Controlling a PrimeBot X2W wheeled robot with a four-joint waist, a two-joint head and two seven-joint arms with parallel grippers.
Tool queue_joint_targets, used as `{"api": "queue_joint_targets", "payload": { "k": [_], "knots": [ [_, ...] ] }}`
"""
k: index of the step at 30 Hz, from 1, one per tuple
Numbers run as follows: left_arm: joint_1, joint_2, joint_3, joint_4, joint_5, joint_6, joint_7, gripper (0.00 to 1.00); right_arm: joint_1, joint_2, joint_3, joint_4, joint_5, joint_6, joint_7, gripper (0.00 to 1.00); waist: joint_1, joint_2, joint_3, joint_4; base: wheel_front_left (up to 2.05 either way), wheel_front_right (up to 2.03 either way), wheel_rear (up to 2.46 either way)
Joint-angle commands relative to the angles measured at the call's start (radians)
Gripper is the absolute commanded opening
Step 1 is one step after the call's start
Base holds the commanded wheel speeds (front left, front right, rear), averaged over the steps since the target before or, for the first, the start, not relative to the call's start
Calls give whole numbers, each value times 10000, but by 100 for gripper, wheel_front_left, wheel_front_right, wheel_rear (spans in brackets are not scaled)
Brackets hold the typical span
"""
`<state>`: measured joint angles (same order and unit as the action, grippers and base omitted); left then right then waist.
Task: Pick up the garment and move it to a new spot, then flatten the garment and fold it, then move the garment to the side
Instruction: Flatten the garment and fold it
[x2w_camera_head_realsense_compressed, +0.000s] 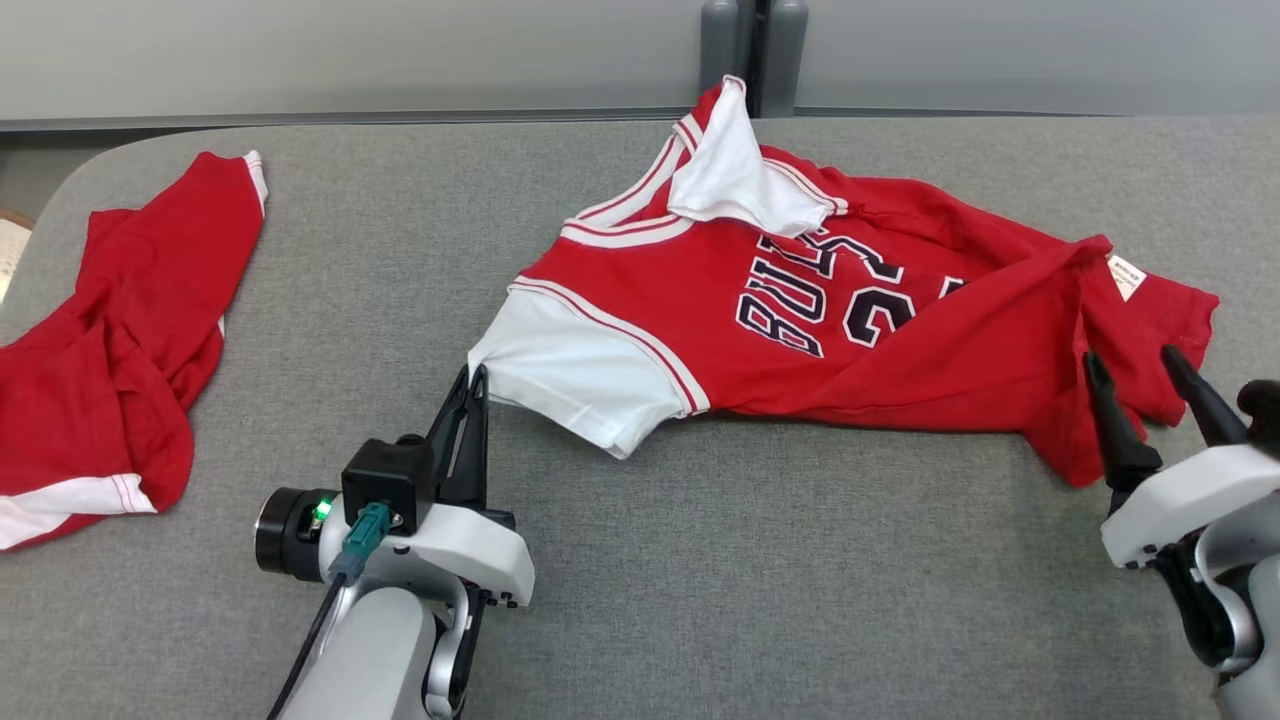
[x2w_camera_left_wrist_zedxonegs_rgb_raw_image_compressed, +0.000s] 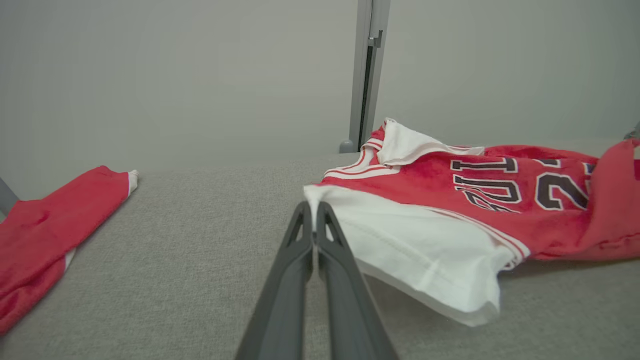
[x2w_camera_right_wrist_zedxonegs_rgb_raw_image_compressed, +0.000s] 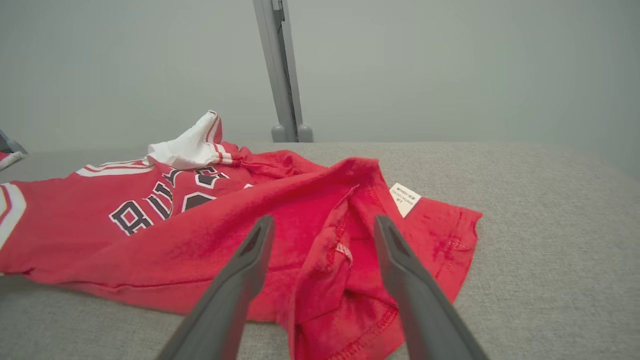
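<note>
The jersey is lying rumpled at the table's middle. The left gripper is clamping its white sleeve corner. The right gripper is hovering open over its hem, toward the table's right.

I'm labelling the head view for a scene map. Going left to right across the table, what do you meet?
First the crumpled red garment → left gripper → white sleeve → dark lettering → right gripper.
</note>
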<state>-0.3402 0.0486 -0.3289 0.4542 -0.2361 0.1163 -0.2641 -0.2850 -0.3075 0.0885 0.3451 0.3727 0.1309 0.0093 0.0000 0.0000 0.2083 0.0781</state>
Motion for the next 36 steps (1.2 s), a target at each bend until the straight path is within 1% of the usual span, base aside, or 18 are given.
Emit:
{"api": "queue_joint_targets", "payload": {
  "k": [1, 2, 3, 9, 13, 20, 30, 31, 33, 34, 35, 36],
  "knots": [
    [234, 37, -48, -220, 63, -25, -5, 0, -301, -110, -4, 71, -71, -3, 481, 100, 0, 0, -51, 115, 0, 0, 0],
    [289, 40, -92, -318, 80, -45, -5, 0, -433, -108, -52, 132, -67, -3, 787, 100, 0, 0, -59, 154, 0, 0, 0],
    [289, 40, -92, -318, 80, -45, -5, 0, -433, -108, -52, 132, -67, -3, 787, 100, 0, 0, -59, 154, 0, 0, 0],
    [440, 40, -311, -554, -39, -56, -6, 0, -1006, -157, -25, 396, -513, -3, 2333, 100, 0, 0, -38, 331, 0, 0, 0],
    [390, 39, -504, -623, -165, -33, -6, 0, -1192, -46, -192, 623, -901, -3, 2918, 100, 0, 0, 46, 405, 0, 0, 0],
    [244, 39, -618, -586, -241, -14, -6, 0, -1318, 242, -538, 939, -1245, -3, 3215, 100, 0, 0, 201, 452, 0, 0, 0],
    [222, 39, -601, -538, -205, -67, -6, 0, -1424, 259, -678, 1224, -1343, -3, 3087, 100, 0, 0, 362, 410, 0, 0, 0],
    [208, 39, -607, -535, -193, -77, -6, 0, -1433, 248, -691, 1262, -1344, -3, 3054, 86, 0, 0, 374, 407, 0, 0, 0],
    [184, 38, -616, -530, -170, -87, -6, 0, -1472, 236, -721, 1349, -1336, -3, 3016, 46, 0, 0, 389, 402, 0, 0, 0],
    [181, 38, -614, -527, -157, -82, -6, 0, -1488, 243, -741, 1389, -1341, -3, 2988, 32, 0, 0, 393, 399, 0, 0, 0],
    [180, 39, -613, -525, -144, -81, -6, 0, -1487, 249, -766, 1428, -1339, -3, 2964, 0, 0, 0, 395, 397, 0, 0, 0],
    [177, 38, -611, -520, -136, -80, -6, 0, -1482, 253, -774, 1456, -1340, -3, 2962, 0, 0, 0, 396, 396, 0, 0, 0]
  ]
}}
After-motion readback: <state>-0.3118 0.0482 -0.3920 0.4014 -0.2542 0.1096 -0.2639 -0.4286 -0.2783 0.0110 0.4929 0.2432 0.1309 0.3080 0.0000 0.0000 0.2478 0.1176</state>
